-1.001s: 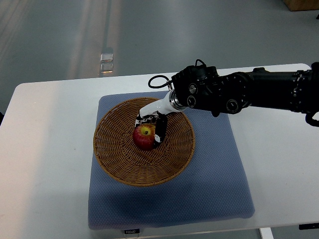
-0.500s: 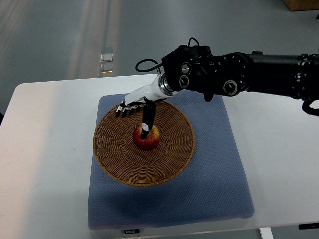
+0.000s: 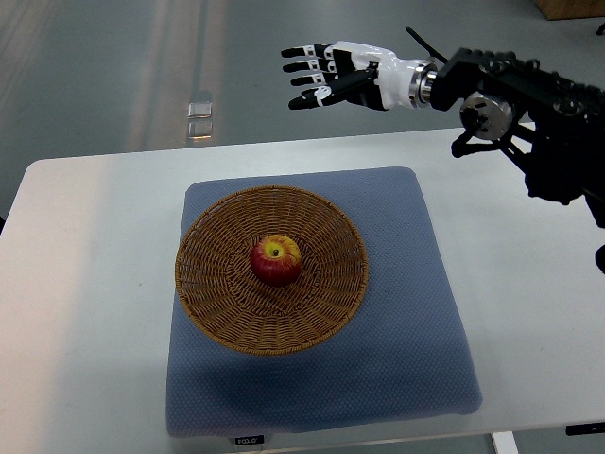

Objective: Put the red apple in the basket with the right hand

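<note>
A red apple (image 3: 275, 260) with a yellow patch at the stem sits upright in the middle of a round wicker basket (image 3: 219, 299). The basket stands on a blue mat (image 3: 406, 322) on the white table. My right hand (image 3: 312, 72) is raised high above the table's far edge, well up and to the right of the basket. Its fingers (image 3: 301, 55) are spread and hold nothing. Its black arm (image 3: 529, 104) comes in from the right edge. The left arm is not in view.
The white table (image 3: 85, 284) extends left and right of the mat. Grey floor lies beyond the far edge, with a small pale object (image 3: 200, 117) on it.
My right hand lifted up and back to the right, away from the basket. The apple stays in the basket's middle.
</note>
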